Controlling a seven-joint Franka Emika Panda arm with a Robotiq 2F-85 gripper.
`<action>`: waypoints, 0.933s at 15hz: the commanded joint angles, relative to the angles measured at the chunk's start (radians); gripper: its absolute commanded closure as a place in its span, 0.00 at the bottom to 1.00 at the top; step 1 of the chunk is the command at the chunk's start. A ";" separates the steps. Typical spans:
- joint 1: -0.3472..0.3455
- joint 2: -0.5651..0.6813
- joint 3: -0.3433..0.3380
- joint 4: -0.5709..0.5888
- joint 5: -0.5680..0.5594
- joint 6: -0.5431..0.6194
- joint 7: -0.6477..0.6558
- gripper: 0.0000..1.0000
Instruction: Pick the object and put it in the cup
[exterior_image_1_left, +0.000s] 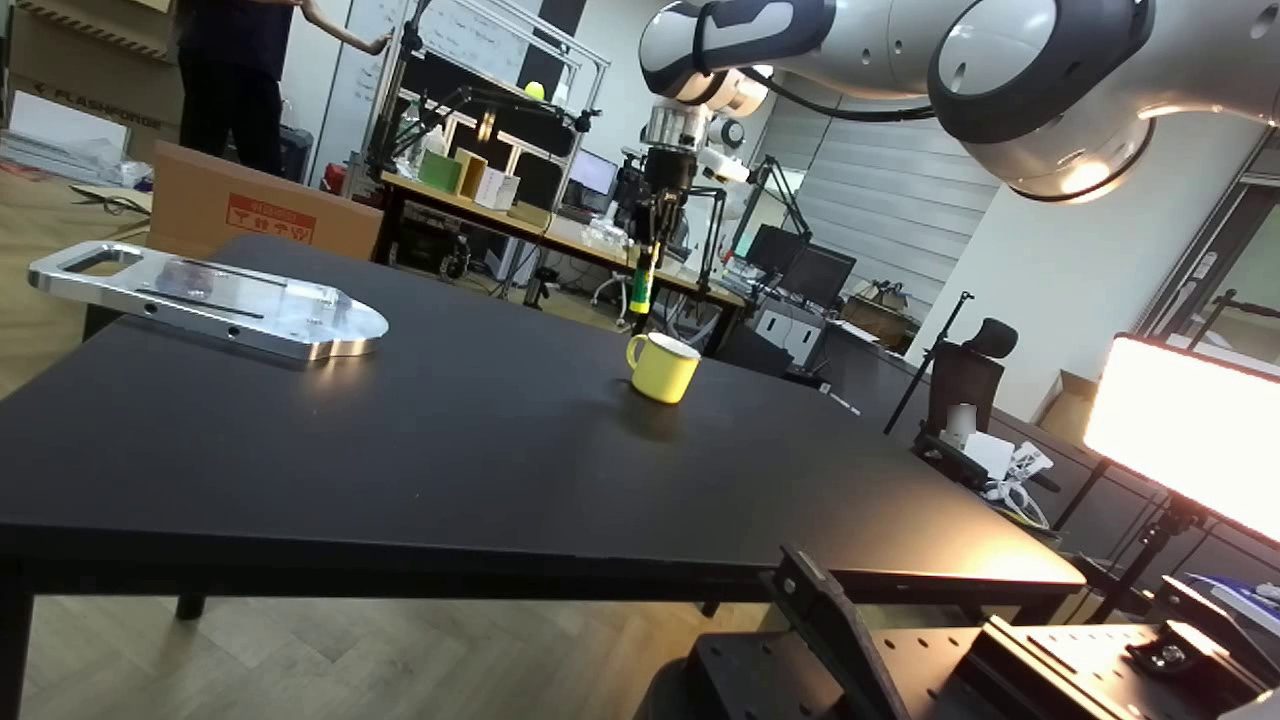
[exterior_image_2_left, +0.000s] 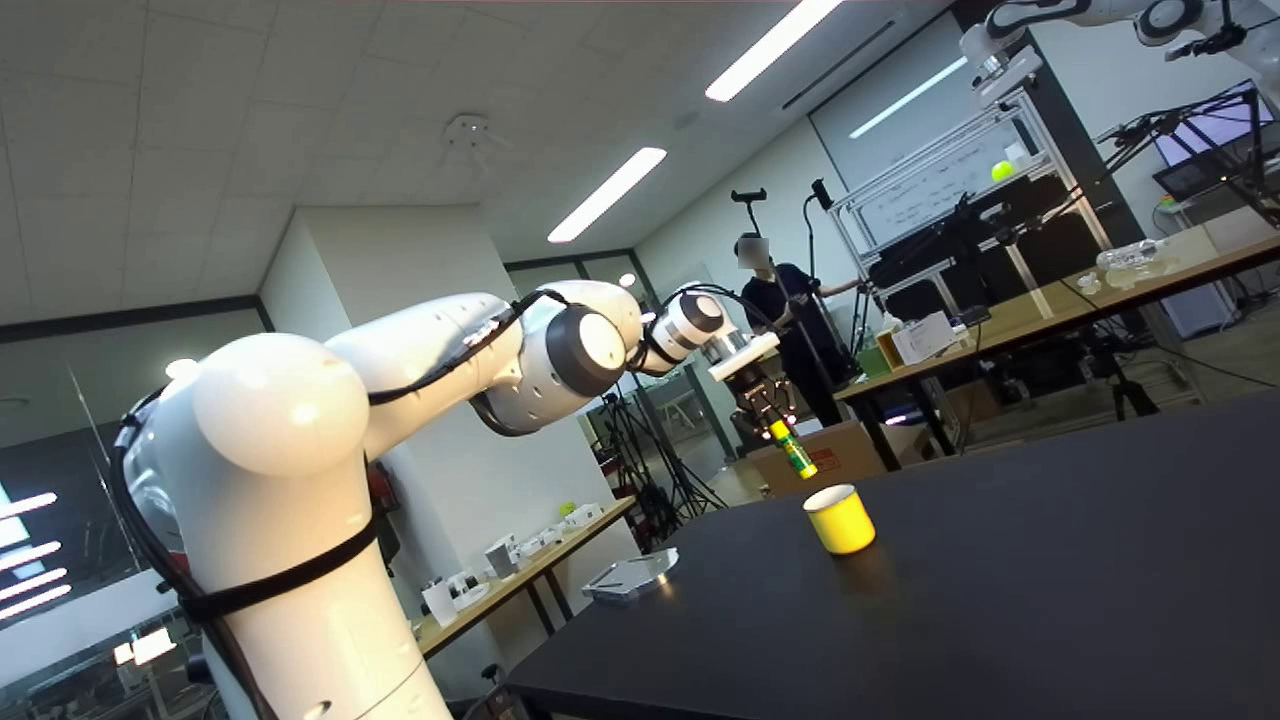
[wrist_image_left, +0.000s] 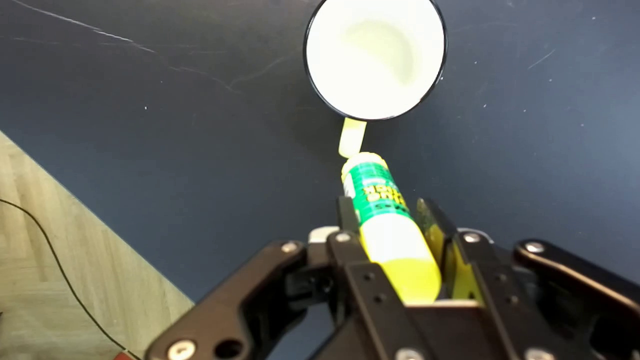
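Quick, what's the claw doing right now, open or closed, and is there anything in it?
Claw: closed, holding the green-and-yellow glue stick, which is not yet in the yellow cup.

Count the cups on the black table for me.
1: the yellow cup stands upright on the black table, near the glue stick held aloft in the gripper. Neither exterior view takes in the whole table, so another could be out of sight.

Glue stick (wrist_image_left: 391, 227) in claw (wrist_image_left: 384, 206); cup (exterior_image_1_left: 662, 372), plate (exterior_image_1_left: 222, 297) apart on table (exterior_image_1_left: 460, 460).
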 joint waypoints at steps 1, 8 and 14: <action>0.000 0.000 0.000 0.000 0.000 0.000 0.000 0.66; -0.003 0.014 -0.010 0.023 -0.010 -0.015 0.002 0.91; 0.000 0.019 -0.057 0.041 -0.063 -0.127 -0.006 0.91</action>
